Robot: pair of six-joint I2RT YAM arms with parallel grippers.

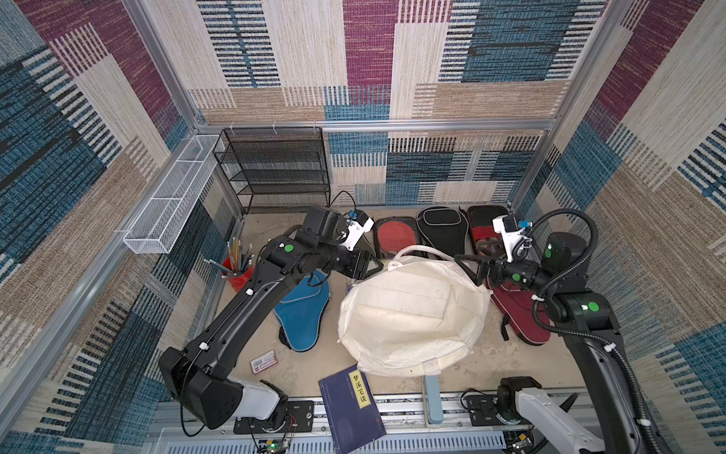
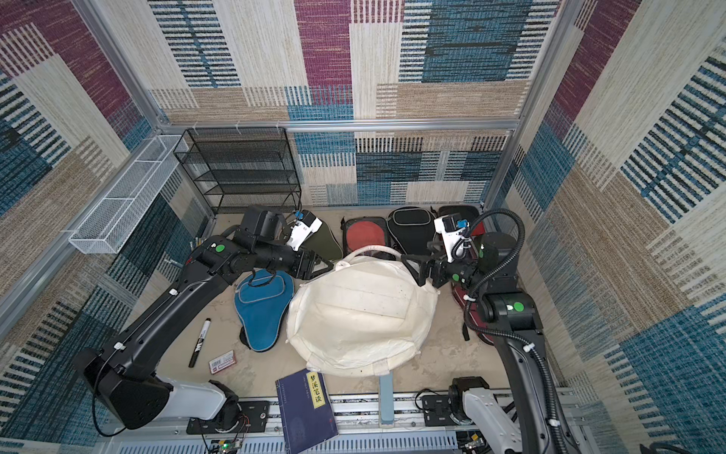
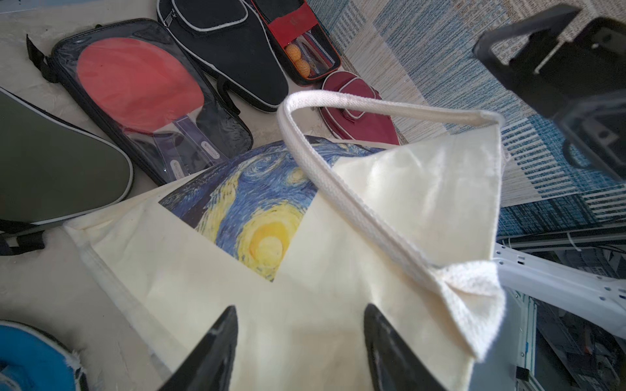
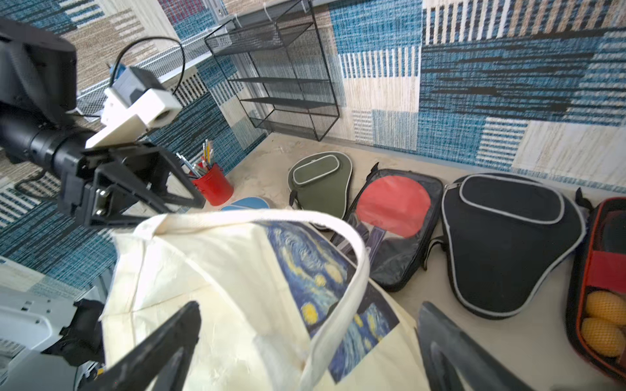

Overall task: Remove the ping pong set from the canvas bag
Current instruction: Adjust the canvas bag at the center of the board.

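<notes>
left gripper (image 3: 300, 308) is set at the rim of the canvas bag (image 1: 412, 326) with its black, wedge-shaped fingers spread apart. cream fabric is seen between them, but contact cannot be confirmed. right gripper (image 4: 310, 304) is spread wide at the opposite side of the rim, and nothing is pinched.

the bag is a soft, wrinkled cream tote, slumped round with its mouth upward at the middle of the beige tabletop (image 1: 314, 369). a thick woven white handle (image 3: 338, 189) is arched between the two grippers. a blue-and-yellow swirl print (image 3: 250, 203) is carried on the side facing the back wall.

the ping pong set (image 1: 442, 232) is laid on the tabletop outside the bag. four cases are lined up along the back wall:
- an olive fabric case (image 4: 320, 186) with grey piping
- a clear plastic case (image 4: 393, 216) showing a red paddle, its handle end covered by the bag
- a padded black case (image 4: 508, 243) with grey piping
- a rectangular black-red case (image 4: 599, 287) with orange balls behind mesh

a blue case (image 1: 302, 314) is placed on the bag's left and is partly crossed by the left arm. a maroon case (image 1: 518, 322) is placed on the bag's right and is partly hidden under the right arm.

a dark blue book (image 1: 351, 408) is laid at the near edge. a red pencil cup (image 4: 213, 184), a black wire-mesh shelf (image 1: 275, 169) and a white mesh basket (image 1: 173, 192) are found along the left and back walls.
</notes>
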